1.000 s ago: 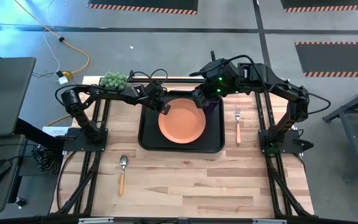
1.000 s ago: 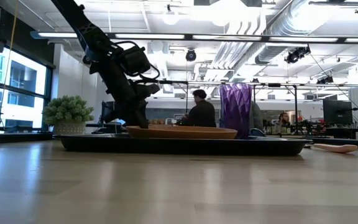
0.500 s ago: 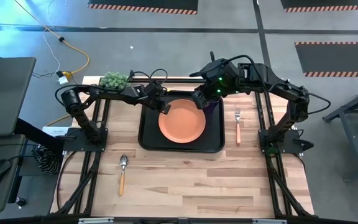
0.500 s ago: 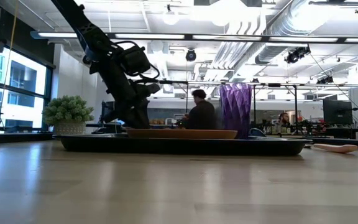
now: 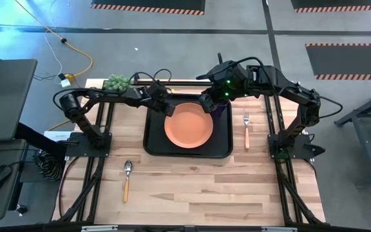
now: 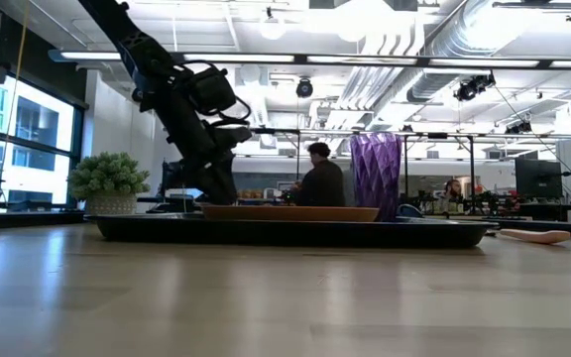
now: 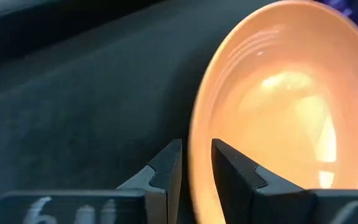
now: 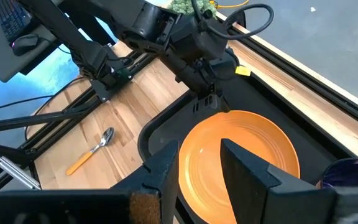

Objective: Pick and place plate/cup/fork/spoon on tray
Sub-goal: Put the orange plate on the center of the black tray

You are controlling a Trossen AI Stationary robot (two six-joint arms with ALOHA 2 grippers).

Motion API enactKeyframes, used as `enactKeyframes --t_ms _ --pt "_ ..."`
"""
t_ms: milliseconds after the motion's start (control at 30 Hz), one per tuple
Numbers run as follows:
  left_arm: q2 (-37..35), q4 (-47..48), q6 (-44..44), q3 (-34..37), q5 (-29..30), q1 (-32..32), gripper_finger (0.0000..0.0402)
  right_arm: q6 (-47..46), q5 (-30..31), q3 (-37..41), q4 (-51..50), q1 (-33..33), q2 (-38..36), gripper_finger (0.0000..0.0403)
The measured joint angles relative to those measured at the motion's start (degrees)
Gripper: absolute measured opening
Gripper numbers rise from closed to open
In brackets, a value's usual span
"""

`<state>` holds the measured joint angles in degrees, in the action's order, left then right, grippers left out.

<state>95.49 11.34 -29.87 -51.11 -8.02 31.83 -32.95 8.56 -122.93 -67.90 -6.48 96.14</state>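
Note:
The orange plate [image 5: 189,125] lies in the black tray [image 5: 154,145] at the table's middle. It also shows in the low view [image 6: 290,211]. My left gripper [image 5: 167,109] is at the plate's far left rim, part open around it. My right gripper [image 5: 206,103] hovers open and empty above the plate's far side [image 8: 241,149]. The purple cup [image 6: 376,178] stands upright in the tray's far right corner, partly under my right arm. The fork [image 5: 247,129] lies on the table right of the tray. The spoon [image 5: 127,179] lies near the table's front left. My left gripper has the plate's rim [image 7: 197,171] between its open fingers at its far left side. One finger [image 7: 235,183] is inside the plate and the other finger [image 7: 165,177] is outside it. The fingers slant down from the table's left. The plate's underside rests on the tray.
A small potted plant [image 5: 117,82] stands at the table's far left corner. Bare wood lies near the tray's front edge around the spoon. The black arm frames run along both table sides. A person sits in the room behind [image 6: 320,178].
My left gripper has shifted slightly toward the table's far left and tipped a little. The plate stays where it was in the tray.

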Motion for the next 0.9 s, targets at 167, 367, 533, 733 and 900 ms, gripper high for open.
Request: enactKeyframes --t_ms 167,367,533,733,900 --pt "-0.1 2.8 0.0 0.0 0.1 1.8 0.0079 0.0 0.0 0.0 0.0 0.0 0.0 0.011" --pt "-0.4 5.4 -0.4 0.0 -0.4 3.1 0.0079 0.4 -0.2 0.0 -0.4 0.0 -0.1 0.011" --pt "-2.2 5.8 -0.4 0.0 -0.5 3.4 0.0079 0.4 -0.2 0.0 -1.1 0.0 -0.9 0.011" --pt "-7.9 5.6 0.0 0.0 -0.5 3.4 0.0079 -1.8 3.5 0.0 -9.5 0.2 -1.9 0.011" --pt "-14.1 5.9 0.1 0.0 -0.5 3.4 0.0079 -7.4 9.5 0.0 -20.3 0.5 -2.9 0.011"
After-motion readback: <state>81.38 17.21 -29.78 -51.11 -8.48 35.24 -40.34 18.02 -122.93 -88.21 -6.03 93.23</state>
